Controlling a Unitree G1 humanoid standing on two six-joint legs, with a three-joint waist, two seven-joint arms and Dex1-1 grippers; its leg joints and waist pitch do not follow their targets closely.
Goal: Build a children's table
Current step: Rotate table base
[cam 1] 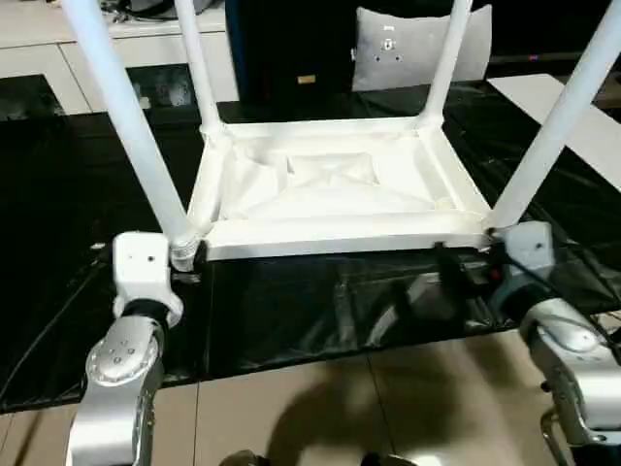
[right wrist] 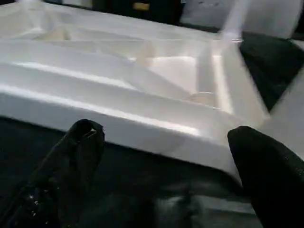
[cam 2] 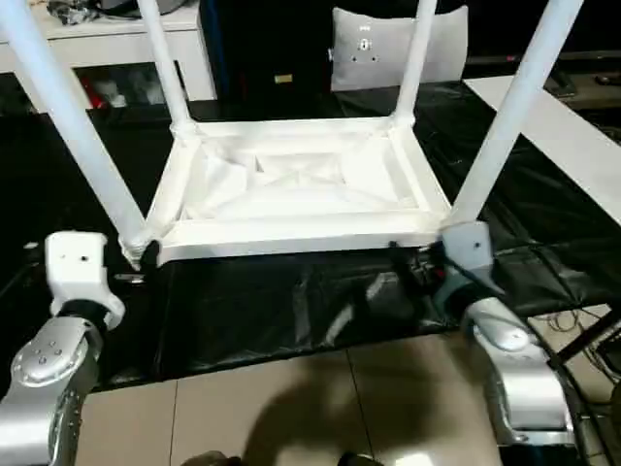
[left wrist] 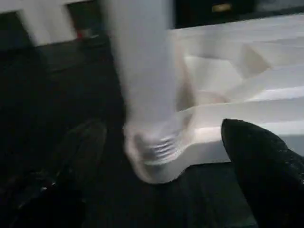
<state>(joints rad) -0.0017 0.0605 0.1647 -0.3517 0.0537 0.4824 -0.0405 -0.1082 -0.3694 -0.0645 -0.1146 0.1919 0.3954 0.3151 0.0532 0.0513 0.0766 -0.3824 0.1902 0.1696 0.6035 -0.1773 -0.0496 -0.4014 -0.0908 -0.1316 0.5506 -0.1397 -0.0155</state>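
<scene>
Lying upside down on black sheeting (cam 1: 291, 311): children's table (cam 1: 330, 184), four legs up. Left gripper (left wrist: 161, 156) at its 7 o'clock corner, right gripper (right wrist: 166, 156) at 5 o'clock. Both gape wide, empty.

We see a black sheet (cam 1: 291, 311) spread over a work table (cam 1: 408, 398), a grey cushion (cam 1: 408, 49) standing upright at twelve o'clock, and a white cabinet (cam 1: 58, 58) with glass doors at ten o'clock

The ribbed underside of the children's table (cam 1: 330, 189) is left open from above between 4 upright legs (cam 1: 126, 116). Its near corners are flanked by the spread fingers (left wrist: 266, 175).
</scene>
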